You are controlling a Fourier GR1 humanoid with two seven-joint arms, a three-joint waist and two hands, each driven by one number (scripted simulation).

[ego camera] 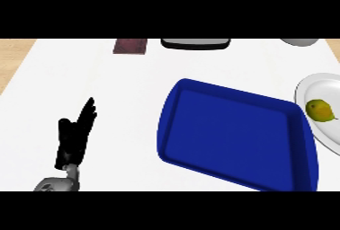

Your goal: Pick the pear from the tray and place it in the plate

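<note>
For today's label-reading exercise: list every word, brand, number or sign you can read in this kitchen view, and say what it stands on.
None can be read.
Blue tray: plain, no marking.
White plate with the pear on it: no print.
Dark red object, black-and-white object and grey object at the far edge: no readable text.
Left hand, open at the left: no label.

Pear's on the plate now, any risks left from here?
1. The pear lies toward the left rim of the plate, nearest the blue tray; being rounded, it might roll off.
2. The plate runs past the view's right edge, so its far side can't be checked.
3. The right robot hand is out of view; only the left robot hand shows, resting open.
</note>
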